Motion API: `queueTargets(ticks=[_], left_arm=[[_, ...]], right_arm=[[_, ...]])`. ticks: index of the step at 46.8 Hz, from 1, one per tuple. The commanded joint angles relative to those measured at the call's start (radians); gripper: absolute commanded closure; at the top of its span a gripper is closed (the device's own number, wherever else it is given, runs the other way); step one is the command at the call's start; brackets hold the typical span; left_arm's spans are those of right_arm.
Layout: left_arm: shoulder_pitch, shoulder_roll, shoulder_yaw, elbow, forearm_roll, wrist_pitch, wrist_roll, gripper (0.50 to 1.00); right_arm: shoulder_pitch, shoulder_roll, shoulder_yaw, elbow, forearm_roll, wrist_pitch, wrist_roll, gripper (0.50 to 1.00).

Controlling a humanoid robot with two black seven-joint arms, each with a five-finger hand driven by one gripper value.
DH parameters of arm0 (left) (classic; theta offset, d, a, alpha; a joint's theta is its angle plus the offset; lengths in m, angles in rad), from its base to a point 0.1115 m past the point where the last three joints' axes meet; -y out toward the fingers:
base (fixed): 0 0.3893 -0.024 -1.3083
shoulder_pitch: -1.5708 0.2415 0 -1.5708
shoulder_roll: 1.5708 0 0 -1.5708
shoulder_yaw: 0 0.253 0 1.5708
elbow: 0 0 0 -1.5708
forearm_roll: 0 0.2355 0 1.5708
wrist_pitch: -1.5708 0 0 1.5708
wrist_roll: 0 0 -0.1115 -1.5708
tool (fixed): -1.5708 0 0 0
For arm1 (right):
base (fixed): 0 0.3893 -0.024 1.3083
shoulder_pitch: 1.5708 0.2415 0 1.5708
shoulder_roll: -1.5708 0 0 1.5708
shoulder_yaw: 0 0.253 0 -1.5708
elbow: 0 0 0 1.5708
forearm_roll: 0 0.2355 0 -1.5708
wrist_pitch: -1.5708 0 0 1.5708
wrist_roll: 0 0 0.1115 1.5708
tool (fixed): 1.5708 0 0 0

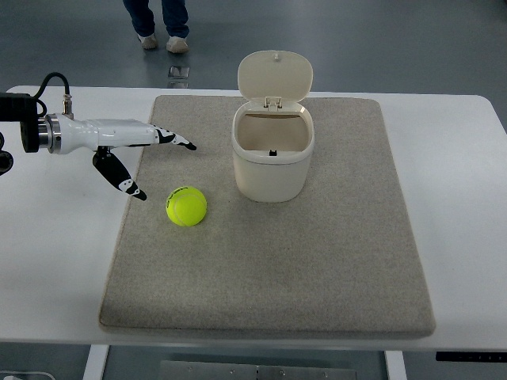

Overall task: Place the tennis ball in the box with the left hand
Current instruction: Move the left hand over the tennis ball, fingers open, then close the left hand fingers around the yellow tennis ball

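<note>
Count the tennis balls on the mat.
1. The tennis ball lies on the grey mat, left of the open box; none visible inside it.

- Bare mat (pixel 317 269) is seen between the left hand (pixel 139 154) and the tennis ball (pixel 186 206); nothing is placed in that gap.
- The hand's fingers (pixel 176 141) are spread wide, and nothing is held in them.
- A strip of clear mat is left between the ball and the box (pixel 272 162).
- The box is stood upright, and its top is left open.
- The lid (pixel 275 77) is tipped up at the far side, so the way in from behind is blocked.
- The near and right parts of the mat are kept bare.
- A person's feet (pixel 162 41) are seen well beyond the table (pixel 47 237).
</note>
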Motion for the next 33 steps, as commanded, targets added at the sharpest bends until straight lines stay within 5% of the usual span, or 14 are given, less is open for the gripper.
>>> queueTargets(ticks=[1,33], left_arm=[[-0.003,0.011,0.026,-0.048,0.027,0.01,0.0,0.525],[-0.027,-0.018,0.086,-0.097,0.165,0.057,0.002,0.587]], right_arm=[[0.0,0.0,0.001,0.0,0.0,0.0,0.0,0.562],[0.0,0.0,0.001,0.0,0.0,0.0,0.001,0.562]])
